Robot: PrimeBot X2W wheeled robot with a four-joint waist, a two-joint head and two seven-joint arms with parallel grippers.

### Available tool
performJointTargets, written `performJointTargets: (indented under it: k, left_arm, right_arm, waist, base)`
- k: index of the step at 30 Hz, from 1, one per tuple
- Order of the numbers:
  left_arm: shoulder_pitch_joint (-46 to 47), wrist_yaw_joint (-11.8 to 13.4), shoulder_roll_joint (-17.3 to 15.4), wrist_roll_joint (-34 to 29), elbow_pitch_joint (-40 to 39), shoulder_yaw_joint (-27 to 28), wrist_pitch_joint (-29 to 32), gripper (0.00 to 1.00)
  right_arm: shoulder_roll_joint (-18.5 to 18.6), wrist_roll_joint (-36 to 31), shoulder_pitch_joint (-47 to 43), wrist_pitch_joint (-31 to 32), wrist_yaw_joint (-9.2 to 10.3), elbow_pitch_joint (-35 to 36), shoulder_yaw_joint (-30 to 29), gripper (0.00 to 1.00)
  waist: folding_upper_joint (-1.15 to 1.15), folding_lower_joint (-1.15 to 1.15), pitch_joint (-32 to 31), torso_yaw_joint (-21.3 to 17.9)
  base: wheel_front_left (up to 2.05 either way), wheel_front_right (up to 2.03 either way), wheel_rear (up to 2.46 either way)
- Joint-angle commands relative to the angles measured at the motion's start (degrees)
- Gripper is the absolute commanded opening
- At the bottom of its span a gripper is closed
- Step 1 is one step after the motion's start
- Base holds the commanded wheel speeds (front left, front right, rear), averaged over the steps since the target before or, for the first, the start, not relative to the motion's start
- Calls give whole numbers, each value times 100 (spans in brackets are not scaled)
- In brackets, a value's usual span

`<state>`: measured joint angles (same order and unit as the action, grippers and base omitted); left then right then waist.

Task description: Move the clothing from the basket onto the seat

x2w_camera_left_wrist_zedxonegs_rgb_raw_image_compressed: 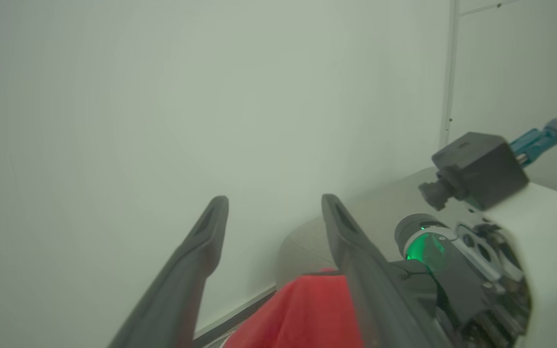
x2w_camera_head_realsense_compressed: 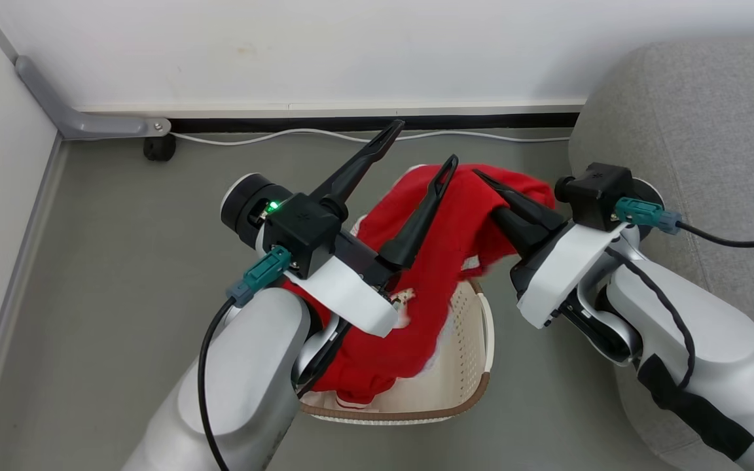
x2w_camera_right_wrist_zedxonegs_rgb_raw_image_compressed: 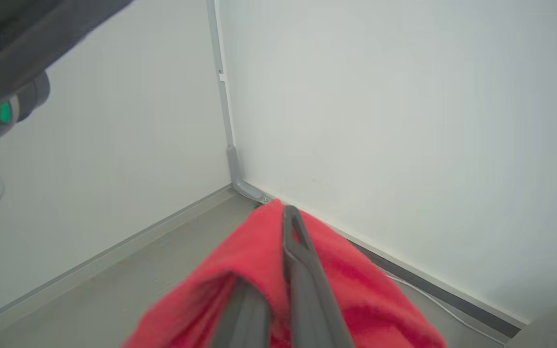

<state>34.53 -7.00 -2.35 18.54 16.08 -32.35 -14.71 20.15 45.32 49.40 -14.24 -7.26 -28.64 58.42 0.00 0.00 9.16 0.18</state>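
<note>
Your right tool (x2w_camera_head_realsense_compressed: 482,176) was clamped on the clothing (x2w_camera_head_realsense_compressed: 442,261), left tool (x2w_camera_head_realsense_compressed: 424,142) wide open, empty. Seat (x2w_camera_head_realsense_compressed: 698,131) sat at frame right, closest to your right arm.

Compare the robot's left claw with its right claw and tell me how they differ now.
The left claw stands with its dark fingers spread wide; the right claw is shut.
The left claw has nothing between its fingers; the right claw pinches the bright red soft fabric garment, which drapes into the cream-white perforated plastic basket.
The right claw is nearer the light grey fabric sofa than the left claw.
Both point toward the white wall.
</note>
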Motion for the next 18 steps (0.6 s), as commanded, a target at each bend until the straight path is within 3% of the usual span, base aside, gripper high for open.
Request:
performJointTargets:
  k: [1, 18]
  left_arm:
    - [135, 17, -54, -42, -101, 199, -29, 100]
    - [-45, -38, -108, -79, 490, 59, -29, 100]
  right_arm:
    - [-15, -66, -152, -75, -23, 124, -121, 0]
    - [-152, -497, -623, -75, -23, 372, -1265, 0]
  waist:
    - [0, 0, 6, -23]
    - [0, 0, -22, -535]
  base:
    - [0, 0, 0]
    - [0, 0, 0]
